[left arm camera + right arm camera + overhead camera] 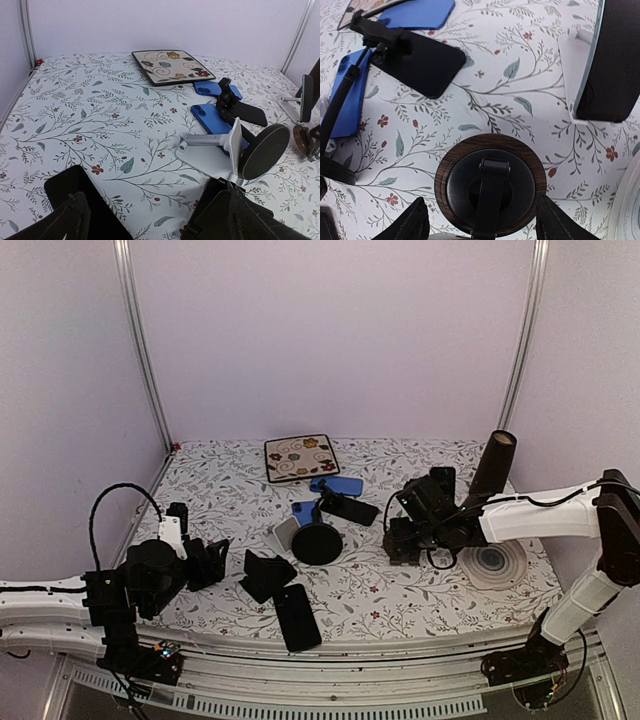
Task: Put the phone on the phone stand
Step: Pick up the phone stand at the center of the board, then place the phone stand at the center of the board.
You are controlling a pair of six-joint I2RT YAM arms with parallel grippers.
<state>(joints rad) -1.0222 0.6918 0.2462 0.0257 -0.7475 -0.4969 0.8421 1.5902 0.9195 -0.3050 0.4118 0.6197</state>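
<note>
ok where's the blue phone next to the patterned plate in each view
top external: back centre, blue phone by the near right corner of the patterned plate
left wrist: upper right, partly behind the black clip arm
right wrist: top edge, left of centre
shared landmark: the plate, a sliver top left in the right wrist

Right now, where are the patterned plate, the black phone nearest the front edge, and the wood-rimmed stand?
patterned plate (301, 458): top view, its centre.
black phone (297, 617): top view, its middle.
wood-rimmed stand (460, 186): right wrist view, dark base disc.
</note>
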